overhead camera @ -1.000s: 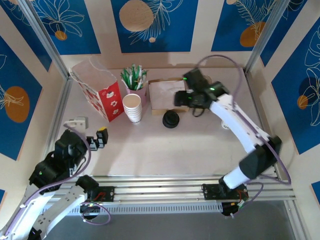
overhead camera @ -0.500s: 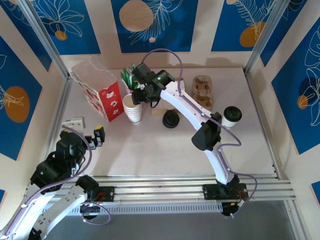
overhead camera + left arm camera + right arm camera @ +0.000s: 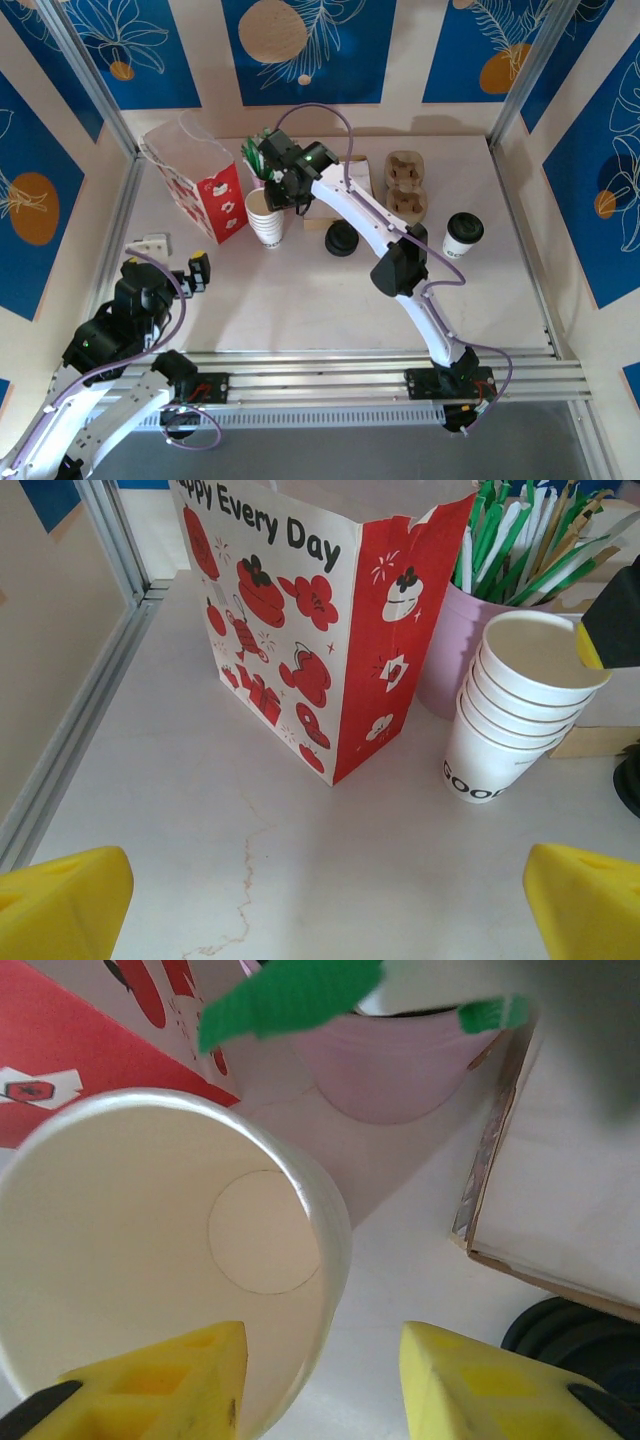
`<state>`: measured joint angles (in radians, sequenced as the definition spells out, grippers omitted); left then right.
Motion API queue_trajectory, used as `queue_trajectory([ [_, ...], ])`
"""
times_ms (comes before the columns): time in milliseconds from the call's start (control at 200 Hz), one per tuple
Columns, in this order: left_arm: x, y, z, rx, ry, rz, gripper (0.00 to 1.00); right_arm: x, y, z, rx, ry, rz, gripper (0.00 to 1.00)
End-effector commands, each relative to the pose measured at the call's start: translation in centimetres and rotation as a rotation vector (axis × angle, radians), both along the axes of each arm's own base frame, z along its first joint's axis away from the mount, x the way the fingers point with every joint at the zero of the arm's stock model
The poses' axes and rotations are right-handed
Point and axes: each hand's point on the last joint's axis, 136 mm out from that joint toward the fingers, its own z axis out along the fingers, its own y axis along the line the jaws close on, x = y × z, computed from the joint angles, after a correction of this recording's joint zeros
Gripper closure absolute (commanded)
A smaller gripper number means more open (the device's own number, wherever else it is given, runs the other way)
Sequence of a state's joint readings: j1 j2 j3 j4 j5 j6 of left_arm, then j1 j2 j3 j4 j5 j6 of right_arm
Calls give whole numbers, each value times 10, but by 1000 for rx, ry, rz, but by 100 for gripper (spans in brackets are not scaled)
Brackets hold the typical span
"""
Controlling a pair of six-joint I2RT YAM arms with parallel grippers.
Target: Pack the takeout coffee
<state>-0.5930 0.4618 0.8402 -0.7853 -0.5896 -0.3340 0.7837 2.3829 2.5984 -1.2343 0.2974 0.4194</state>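
Observation:
The takeout coffee, a white cup with a black lid, stands at the right of the table, apart from both arms. My right gripper reaches across to the stack of lidless white cups. In the right wrist view the right gripper is open astride the top cup's rim, one yellow finger inside the cup and the other outside with a gap. The left gripper is open near the left edge, with nothing between its fingers.
The red-and-white paper bag stands open left of the cup stack. Behind the stack is a pink cup of green straws. A flat cardboard box, black lids and the brown cup carrier lie to the right.
The right arm has swung from the back right across to the cup stack, uncovering the carrier and the coffee, and its jaws have narrowed. The left arm has stayed put.

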Motion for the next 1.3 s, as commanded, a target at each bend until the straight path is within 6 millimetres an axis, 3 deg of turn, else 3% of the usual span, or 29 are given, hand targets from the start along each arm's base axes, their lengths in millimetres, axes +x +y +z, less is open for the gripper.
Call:
queue_trajectory([
  [0,1,6,4,11,-15,31,0,-1,9,0,6,-15,49,60],
  [155,2,6,4,14,-16,34,0,0,10,-5,-1,-13,53,71],
  [505,3,4,2,23,-4,29,0,1,8,5,-12,-42,66,100],
  [695,5,1,-1,28,15,16,0,-1,7,15,-5,-54,78,100],
  [990,10,-8,-9,39,59,-13,0,-4,4,49,72,-75,56,100],
  [1130,12,-12,-12,45,79,-28,0,-5,-3,57,95,-61,42,100],
  [1235,13,-15,-14,49,92,-36,0,-8,-2,47,74,-43,66,100],
  [1295,14,-16,-16,51,99,-41,0,-9,-7,55,80,-43,36,100],
])
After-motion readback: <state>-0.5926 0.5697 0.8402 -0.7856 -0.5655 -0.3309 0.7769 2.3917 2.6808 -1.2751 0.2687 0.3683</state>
